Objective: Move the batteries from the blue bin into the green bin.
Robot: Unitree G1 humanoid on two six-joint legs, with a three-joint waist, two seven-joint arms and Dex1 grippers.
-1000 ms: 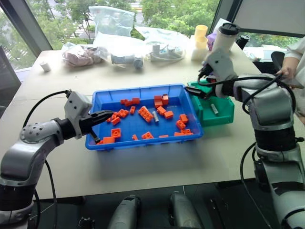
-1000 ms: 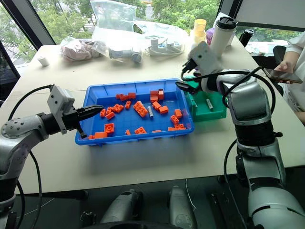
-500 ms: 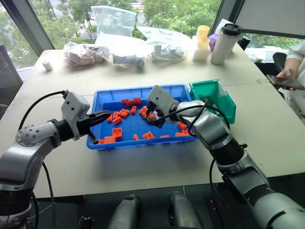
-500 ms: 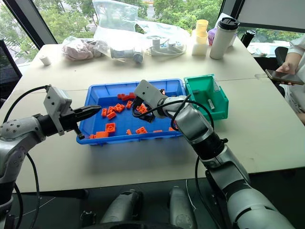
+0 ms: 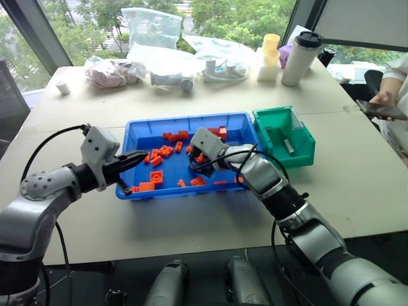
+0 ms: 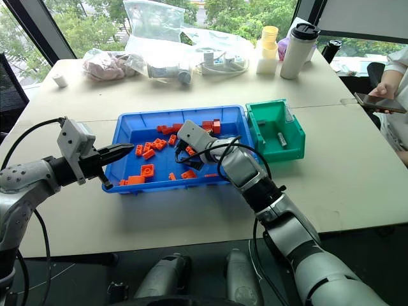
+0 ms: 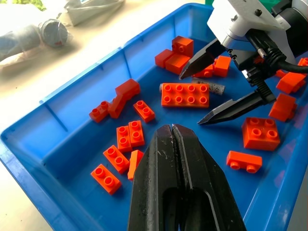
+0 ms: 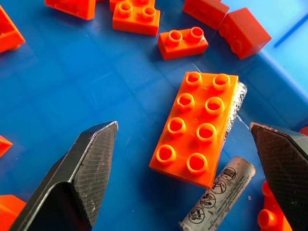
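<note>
The blue bin (image 5: pixel 185 119) holds many orange bricks (image 5: pixel 154 178) and two batteries (image 8: pixel 219 195). One silver battery lies flat against the long side of a large eight-stud brick (image 8: pixel 197 127). My right gripper (image 8: pixel 183 126) is low inside the bin and open, one finger on each side of the brick and batteries, touching neither. From across the bin its black fingers (image 7: pixel 231 108) frame the same brick. Another battery (image 5: pixel 288 146) lies in the green bin (image 5: pixel 301 157), right of the blue one. My left gripper (image 7: pixel 171 127) is shut and empty at the blue bin's left end.
Plastic bags (image 5: pixel 150 29), a tall flask (image 5: pixel 299 56) and stacked cups (image 5: pixel 268 54) stand along the table's far side. A person holding a phone (image 5: pixel 379 108) sits at the right edge. Bare tabletop (image 5: pixel 210 223) lies in front of the bins.
My right arm has swung left from above the green bin and sunk into the blue bin, gripper still open. The left arm has stayed put.
</note>
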